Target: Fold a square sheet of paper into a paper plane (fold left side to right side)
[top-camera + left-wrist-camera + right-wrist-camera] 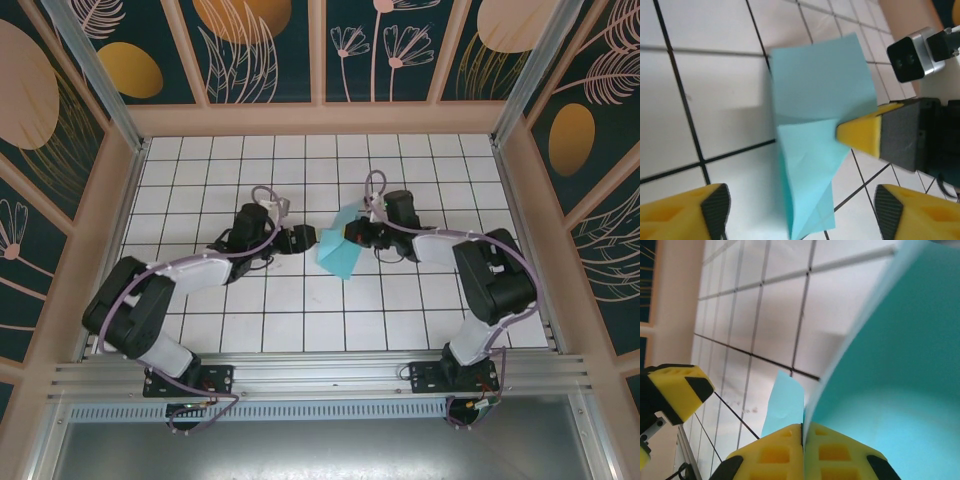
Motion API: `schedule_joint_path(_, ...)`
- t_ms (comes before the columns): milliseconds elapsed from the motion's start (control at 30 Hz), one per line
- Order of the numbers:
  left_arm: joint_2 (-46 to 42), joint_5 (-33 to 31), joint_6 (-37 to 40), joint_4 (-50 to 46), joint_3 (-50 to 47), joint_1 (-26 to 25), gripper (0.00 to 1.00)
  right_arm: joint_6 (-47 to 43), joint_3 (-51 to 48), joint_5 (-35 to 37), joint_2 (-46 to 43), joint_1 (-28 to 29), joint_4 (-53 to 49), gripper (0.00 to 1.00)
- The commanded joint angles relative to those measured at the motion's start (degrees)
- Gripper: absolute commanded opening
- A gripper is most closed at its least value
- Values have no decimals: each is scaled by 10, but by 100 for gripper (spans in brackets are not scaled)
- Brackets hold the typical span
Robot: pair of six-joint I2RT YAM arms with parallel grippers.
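The square sheet of paper [336,256] is turquoise-blue, folded into creased layers, and sits at the centre of the tiled floor. In the left wrist view the sheet of paper [820,90] shows an upper flap and a pointed lower fold. My right gripper [351,236] is shut on its right edge, and one of its yellow fingertips [860,134] presses on the crease. In the right wrist view the right gripper [803,437] pinches the sheet [900,390], which curves up beside it. My left gripper [312,240] is open just left of the paper, and in its own view the left gripper [802,215] straddles the lower tip without touching.
The white grid-tiled floor [280,300] is ringed by low beige walls [320,120] and patterned panels. Both arms reach in to the middle from the near edge. The right arm's wrist camera [912,56] hangs close above the paper. A left finger [677,390] is close beside the right gripper.
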Motion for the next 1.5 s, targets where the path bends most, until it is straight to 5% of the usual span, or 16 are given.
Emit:
schedule_joint_path(0,-58,5,-50,76,-26,13,99,-30,27,-51,-68,-27,45,0)
schedule_joint_path(400,-110,190,-132,251,13,17,99,-18,83,-227,-173,-37,110,0)
schedule_joint_path(833,-59,237,-190,324,53,17,88,33,102,-280,-190,4,191,0)
schedule_joint_path(1100,-60,243,-207,356,51,17,62,37,100,-276,-191,4,181,0)
schedule_joint_path(1267,-65,239,-202,347,51,17,34,29,93,-261,-196,-1,160,0)
schedule_joint_path(1367,-65,237,-196,338,50,17,26,32,87,-255,-198,-5,158,1)
schedule_joint_path(1467,-64,234,-189,326,51,17,15,28,85,-245,-199,-9,147,12)
